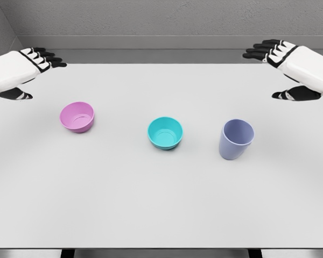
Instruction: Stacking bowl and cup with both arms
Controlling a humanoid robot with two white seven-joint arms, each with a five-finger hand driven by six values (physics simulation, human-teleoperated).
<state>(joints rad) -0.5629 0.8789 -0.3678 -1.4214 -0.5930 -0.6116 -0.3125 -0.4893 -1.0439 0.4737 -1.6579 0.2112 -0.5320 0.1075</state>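
While both arms hung over the far corners, the white desk (161,215) carried three vessels in a row, well apart. The pink bowl (77,116) stood left, the teal bowl (165,133) at centre, the lavender cup (236,139) upright at right. The left robot hand (19,72) and right robot hand (293,67) had fingers extended, holding nothing. Broad bare surface lay toward the near edge.

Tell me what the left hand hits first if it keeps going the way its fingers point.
Probably nothing. The left hand, open, points right and slightly away, along the table's far edge. The pink bowl, teal bowl and cup all sit nearer the camera, off that line. Depth is uncertain.
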